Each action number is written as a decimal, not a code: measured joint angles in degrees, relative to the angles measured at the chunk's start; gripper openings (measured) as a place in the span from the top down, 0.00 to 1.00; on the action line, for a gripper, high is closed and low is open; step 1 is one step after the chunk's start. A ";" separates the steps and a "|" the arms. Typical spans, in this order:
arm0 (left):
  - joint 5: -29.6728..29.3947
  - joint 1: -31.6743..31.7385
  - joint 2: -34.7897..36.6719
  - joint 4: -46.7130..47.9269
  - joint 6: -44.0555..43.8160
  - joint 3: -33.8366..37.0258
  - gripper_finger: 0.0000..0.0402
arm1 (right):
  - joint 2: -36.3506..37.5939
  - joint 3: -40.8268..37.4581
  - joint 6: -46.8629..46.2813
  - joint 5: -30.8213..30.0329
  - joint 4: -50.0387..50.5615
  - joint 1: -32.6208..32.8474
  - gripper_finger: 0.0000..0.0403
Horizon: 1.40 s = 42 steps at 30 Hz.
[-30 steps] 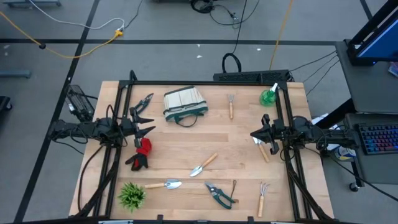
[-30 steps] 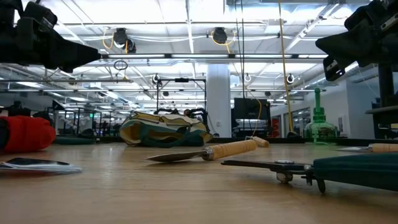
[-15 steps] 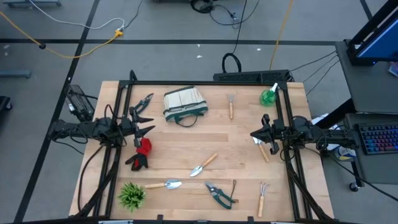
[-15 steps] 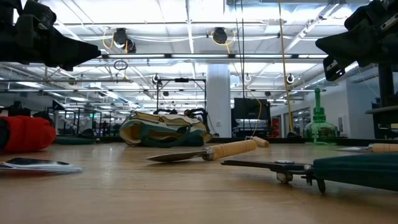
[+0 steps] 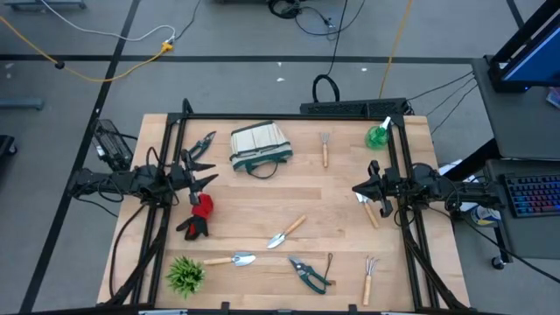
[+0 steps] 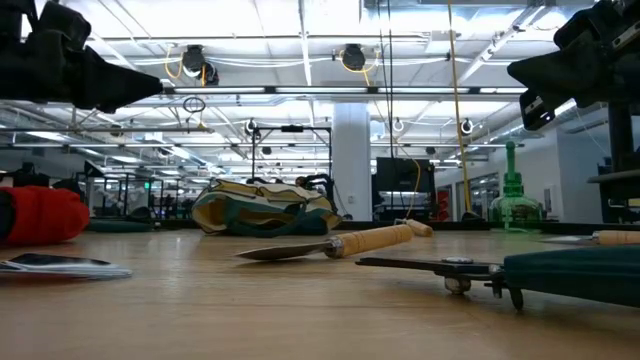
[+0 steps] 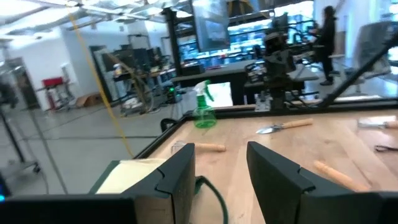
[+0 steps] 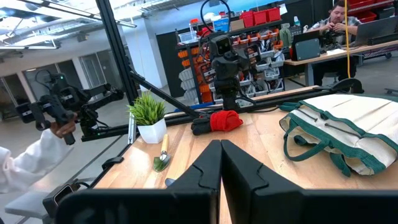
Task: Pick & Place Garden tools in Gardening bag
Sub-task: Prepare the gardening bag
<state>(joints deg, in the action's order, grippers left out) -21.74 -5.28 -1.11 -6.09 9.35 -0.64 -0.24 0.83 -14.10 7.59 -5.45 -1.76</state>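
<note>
Left pincer (image 5: 206, 182), parted and empty at my counter's left edge, hovers just beside the glove (image 5: 199, 215); right pincer (image 5: 357, 188) is closed, empty.

No legible text, label, brand, number or sign appears in any view. The cream canvas bag with dark green trim (image 5: 261, 145) shows no readable print, nor do the tools lying around it on the wooden table (image 5: 289, 197).
</note>
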 joint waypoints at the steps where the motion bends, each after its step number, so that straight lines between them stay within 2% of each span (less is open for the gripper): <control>1: -1.11 0.00 0.01 0.02 -1.57 -0.01 0.62 | -0.01 0.00 -0.01 0.00 -0.01 0.00 0.99; 4: -4.21 0.00 0.00 0.81 -5.62 0.00 0.62 | -0.01 -0.01 -0.01 -0.01 -0.01 0.00 0.99; 10: -8.76 0.00 -0.02 1.59 -6.24 -0.09 0.62 | -0.01 0.01 -0.01 0.00 -0.01 -0.01 0.99; 42: -8.39 0.00 -0.02 1.49 -4.88 -0.09 0.62 | -0.01 0.00 0.19 -0.05 -0.09 0.00 0.99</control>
<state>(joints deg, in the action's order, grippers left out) -30.13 -5.28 -1.13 -4.60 4.47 -0.73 -0.25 0.82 -13.91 7.54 -5.54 -1.76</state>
